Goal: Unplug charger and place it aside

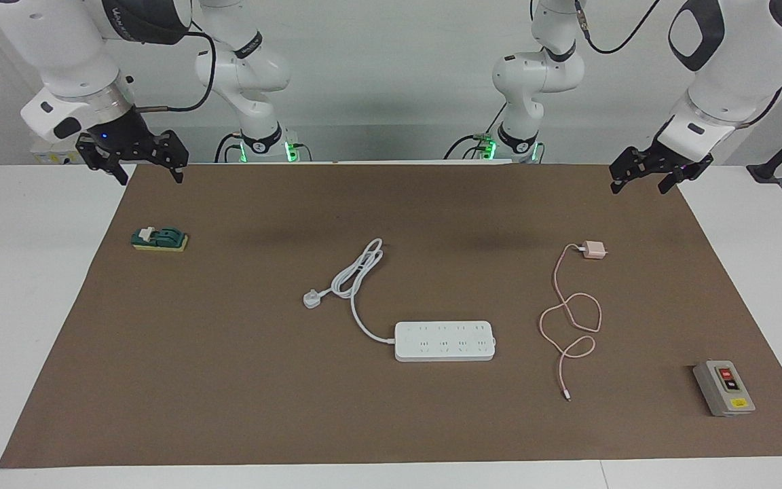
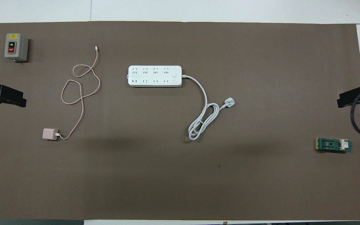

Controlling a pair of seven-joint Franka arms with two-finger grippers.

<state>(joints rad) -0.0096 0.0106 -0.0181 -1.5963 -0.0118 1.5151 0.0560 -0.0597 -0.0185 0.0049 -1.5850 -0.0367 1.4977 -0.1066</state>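
Observation:
The pale pink charger lies on the brown mat toward the left arm's end, apart from the white power strip and nearer to the robots than it. It also shows in the overhead view. Its thin pink cable loops away from the robots and ends in a small white connector. My left gripper is open and empty, raised over the mat's corner at its own end. My right gripper is open and empty, raised over the mat's corner at the right arm's end.
The strip's thick white cord and plug lie coiled beside the strip. A grey box with red and black buttons stands at the left arm's end. A small green and yellow block lies at the right arm's end. The brown mat covers the table.

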